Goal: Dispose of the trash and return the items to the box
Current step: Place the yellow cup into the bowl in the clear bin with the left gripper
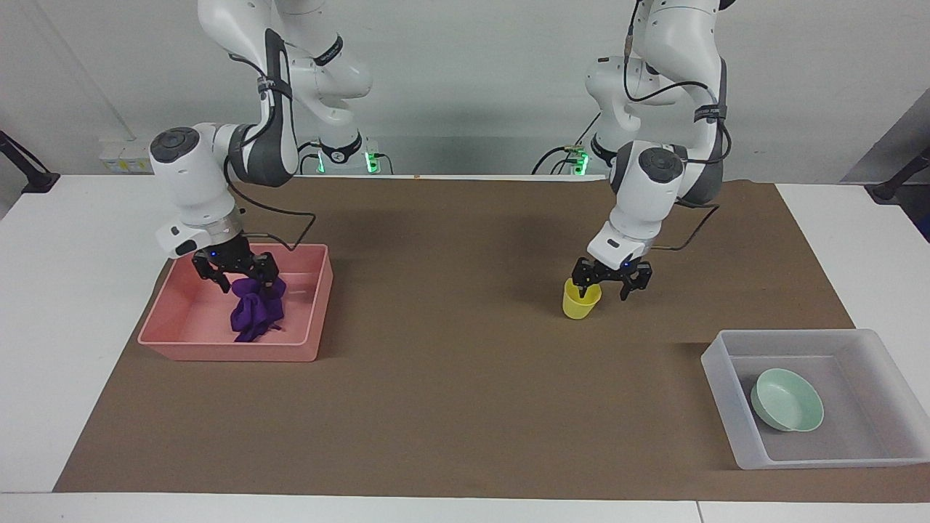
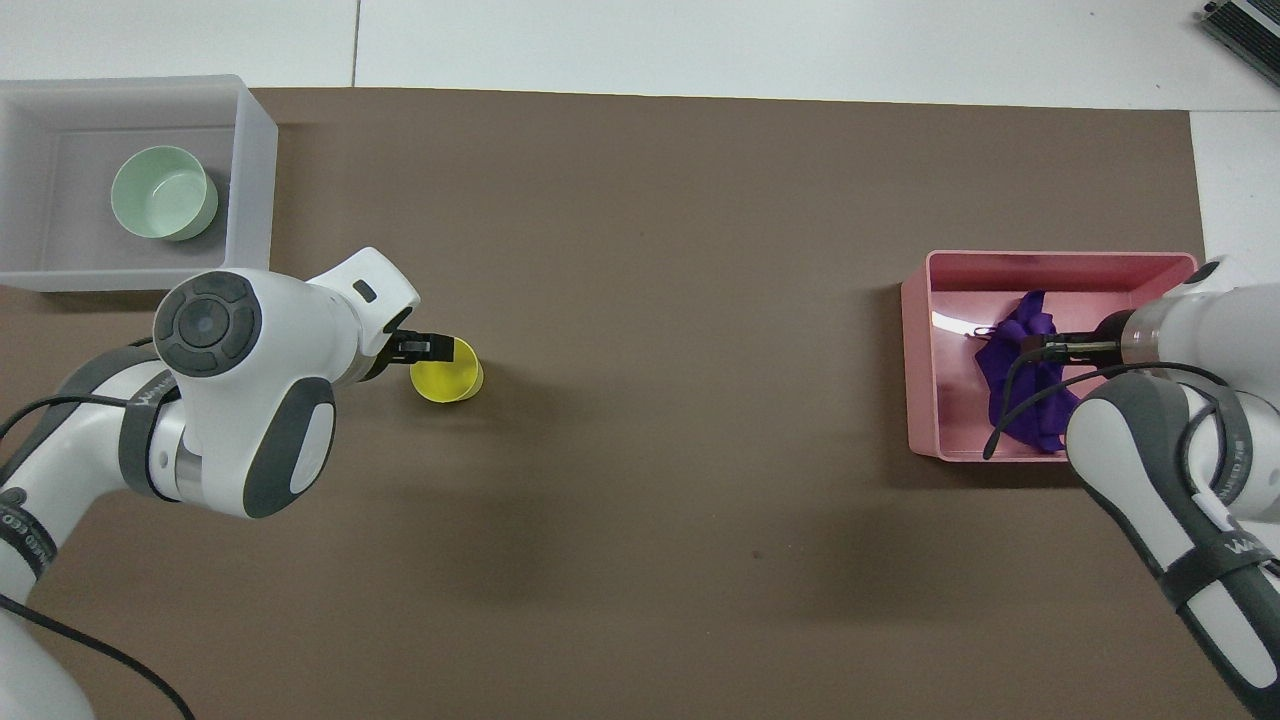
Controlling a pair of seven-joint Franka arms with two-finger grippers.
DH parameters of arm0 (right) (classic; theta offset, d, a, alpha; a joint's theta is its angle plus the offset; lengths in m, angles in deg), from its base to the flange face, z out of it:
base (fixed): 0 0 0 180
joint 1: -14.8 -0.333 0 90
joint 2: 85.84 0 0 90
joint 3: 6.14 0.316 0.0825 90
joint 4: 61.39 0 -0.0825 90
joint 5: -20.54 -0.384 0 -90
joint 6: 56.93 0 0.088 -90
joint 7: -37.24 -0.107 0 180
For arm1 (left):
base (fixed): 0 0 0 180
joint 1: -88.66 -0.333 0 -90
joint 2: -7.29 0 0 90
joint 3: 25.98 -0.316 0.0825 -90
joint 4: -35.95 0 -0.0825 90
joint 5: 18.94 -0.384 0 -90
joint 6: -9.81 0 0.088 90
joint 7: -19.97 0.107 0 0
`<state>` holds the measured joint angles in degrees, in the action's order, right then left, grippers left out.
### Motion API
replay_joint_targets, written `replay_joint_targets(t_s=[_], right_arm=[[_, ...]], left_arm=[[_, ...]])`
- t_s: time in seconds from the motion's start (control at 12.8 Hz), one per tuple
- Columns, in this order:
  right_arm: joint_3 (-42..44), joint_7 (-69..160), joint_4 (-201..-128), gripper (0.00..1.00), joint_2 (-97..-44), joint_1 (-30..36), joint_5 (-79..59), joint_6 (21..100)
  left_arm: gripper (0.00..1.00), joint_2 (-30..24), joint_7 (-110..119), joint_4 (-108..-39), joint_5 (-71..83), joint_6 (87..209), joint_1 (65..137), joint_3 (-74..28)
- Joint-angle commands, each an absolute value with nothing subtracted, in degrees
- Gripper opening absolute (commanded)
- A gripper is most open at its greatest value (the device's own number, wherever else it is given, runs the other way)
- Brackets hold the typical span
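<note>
The trash, a purple cloth wad (image 1: 256,314) (image 2: 1015,385), lies in the pink tray (image 1: 182,330) (image 2: 945,400). My right gripper (image 1: 238,282) (image 2: 1045,347) hangs just above it, open, with the top folds between its fingers. The yellow cup (image 1: 579,305) (image 2: 452,375) stands upright on the brown mat. My left gripper (image 1: 603,292) (image 2: 425,346) is at its rim, open, one finger inside the cup and one outside, toward the left arm's end. The mint-green bowl (image 1: 787,399) (image 2: 163,192) sits in the translucent box (image 1: 857,378) (image 2: 60,220).
The brown mat (image 1: 450,378) covers most of the white table. The pink tray stands at the right arm's end and the box at the left arm's end. Cables trail from both wrists.
</note>
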<state>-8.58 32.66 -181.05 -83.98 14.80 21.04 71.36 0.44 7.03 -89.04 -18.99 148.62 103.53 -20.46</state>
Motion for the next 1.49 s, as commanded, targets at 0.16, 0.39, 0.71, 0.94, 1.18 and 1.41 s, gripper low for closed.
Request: replay_joint_targets(t_s=[0.16, 0.39, 0.71, 0.94, 1.18, 1.41], right_arm=[[-8.2, 28.3, -172.0, 1.0, -86.8, 13.5, 22.2, 58.5], [-8.2, 28.4, -162.8, 1.0, -86.8, 13.5, 22.3, 47.3], [-8.2, 29.2, -152.5, 1.0, -86.8, 13.7, 22.4, 34.3], [-8.1, 29.7, -151.8, 1.0, -87.6, 13.5, 23.5, 31.9], [-7.8, 29.7, -153.7, 1.0, -88.4, 13.7, 22.6, 32.3], [-7.8, 29.7, -153.9, 1.0, -88.6, 13.7, 22.4, 32.5]], left_arm=[[0.0, 3.1, 5.9, -87.8, -20.0, 146.6, 103.6, -21.7], [0.0, 4.2, 6.5, -82.5, -20.1, 141.2, 101.0, -22.6], [0.0, 2.9, 14.0, -75.8, -20.2, 141.4, 90.9, -22.6], [0.0, -1.3, 19.7, -68.7, -19.6, 139.8, 83.5, -22.5], [0.0, -7.7, 23.9, -60.1, -19.4, 138.8, 77.9, -22.4], [0.0, -15.4, 24.1, -51.3, -19.4, 136.9, 75.7, -22.3]])
